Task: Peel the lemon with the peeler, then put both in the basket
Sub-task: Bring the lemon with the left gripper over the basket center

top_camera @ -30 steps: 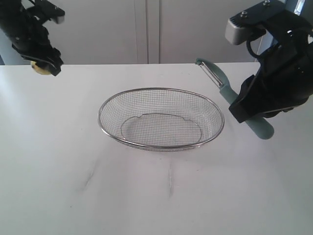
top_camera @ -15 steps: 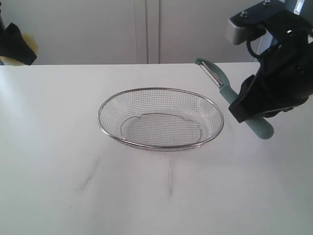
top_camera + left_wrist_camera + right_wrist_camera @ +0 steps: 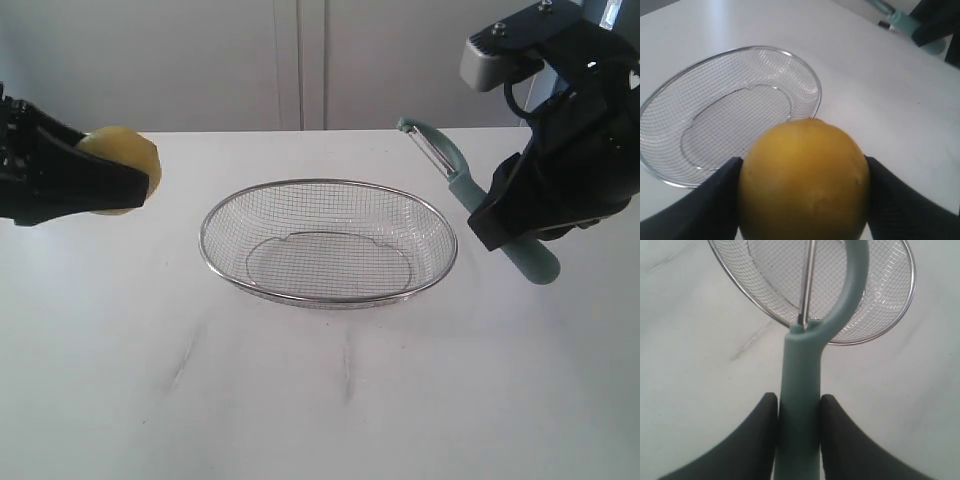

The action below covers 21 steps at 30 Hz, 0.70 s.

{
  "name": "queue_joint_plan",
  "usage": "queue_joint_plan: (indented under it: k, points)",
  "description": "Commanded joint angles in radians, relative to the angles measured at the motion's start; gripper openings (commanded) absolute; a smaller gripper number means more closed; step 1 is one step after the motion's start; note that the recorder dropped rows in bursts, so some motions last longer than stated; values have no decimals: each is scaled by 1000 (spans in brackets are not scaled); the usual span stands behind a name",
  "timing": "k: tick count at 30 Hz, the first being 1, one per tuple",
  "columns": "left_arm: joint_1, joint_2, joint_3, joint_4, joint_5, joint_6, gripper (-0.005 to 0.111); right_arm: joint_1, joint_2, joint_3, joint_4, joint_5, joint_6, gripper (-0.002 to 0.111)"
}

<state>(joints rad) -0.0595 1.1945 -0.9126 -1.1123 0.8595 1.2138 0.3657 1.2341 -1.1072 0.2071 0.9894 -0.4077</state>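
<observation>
The lemon [image 3: 122,160] is clamped between the jaws of the left gripper [image 3: 802,197] and held aloft, left of the basket [image 3: 204,245] and apart from it. The peeler [image 3: 800,365] is pinched by its handle in the right gripper [image 3: 799,402], with its blade end raised just beside the basket's right rim, above the table [image 3: 300,400].

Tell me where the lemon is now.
Exterior view, left side: the lemon is clamped in the left gripper, held off the table just left of the basket.
</observation>
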Motion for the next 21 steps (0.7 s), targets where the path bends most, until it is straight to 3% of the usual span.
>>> queue_joint_plan:
  k: [1, 4, 6, 12, 21]
  points:
    - [-4, -13, 49, -181, 14, 25, 0, -9, -1, 3, 7, -11, 1, 0]
    - [-44, -13, 51, -188, 34, 25, 0, -9, -1, 3, 7, -11, 1, 0]
    - [-108, -13, 51, -188, 29, 25, 0, -9, -1, 3, 7, -11, 1, 0]
    - [-233, -2, 51, -173, -85, 28, 0, -9, -1, 3, 7, -24, 4, 0]
    - [-247, 6, 51, -173, -197, 63, 0, -9, -1, 3, 28, -91, 31, 0]
